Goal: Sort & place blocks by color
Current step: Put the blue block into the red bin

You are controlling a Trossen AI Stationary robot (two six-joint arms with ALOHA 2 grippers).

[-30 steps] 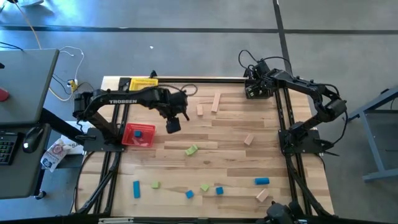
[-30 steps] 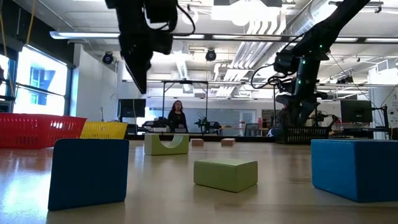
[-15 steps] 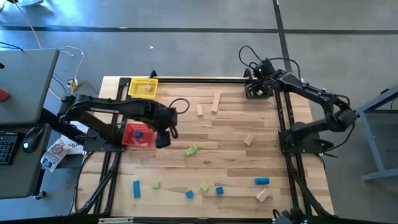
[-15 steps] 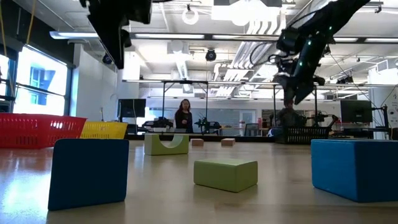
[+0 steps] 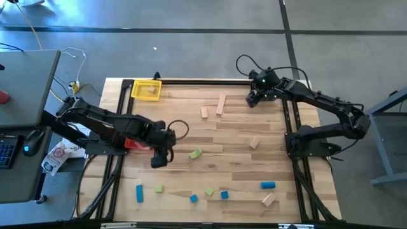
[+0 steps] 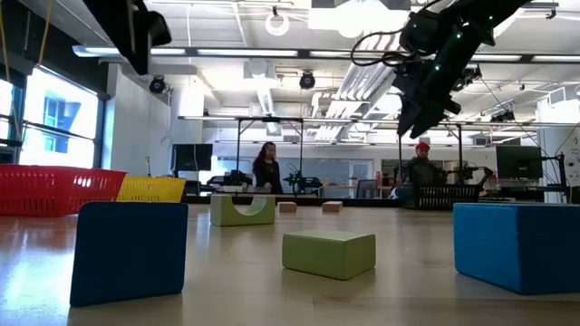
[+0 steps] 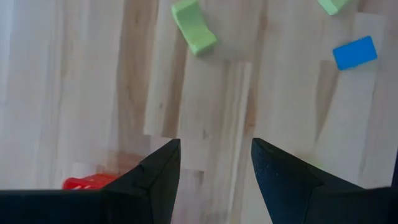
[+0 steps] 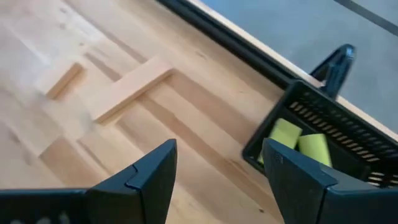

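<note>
Your left gripper (image 5: 158, 159) is hanging with its fingers spread and nothing between them, over bare boards just beside the red bin (image 5: 132, 144) at the table's left edge. A curved green block (image 7: 194, 26) is lying nearest ahead of it, toward the table's middle. The other blocks are scattered: blue and green ones along the near edge, tan ones toward the far edge and the right side.

Your right gripper (image 5: 255, 98) is also standing open and empty, near the far right corner beside the black bin (image 8: 323, 146) (two green blocks are already lying inside it).

Watch the approach to that curved block: its hollowed top could be slipping out from between the fingers if you are closing off-centre. Your left arm is lying across the red bin, so a low swing could be dragging it. A long tan bar (image 8: 132, 87) is lying close to the right gripper, and a careless descent could be knocking it aside.
</note>
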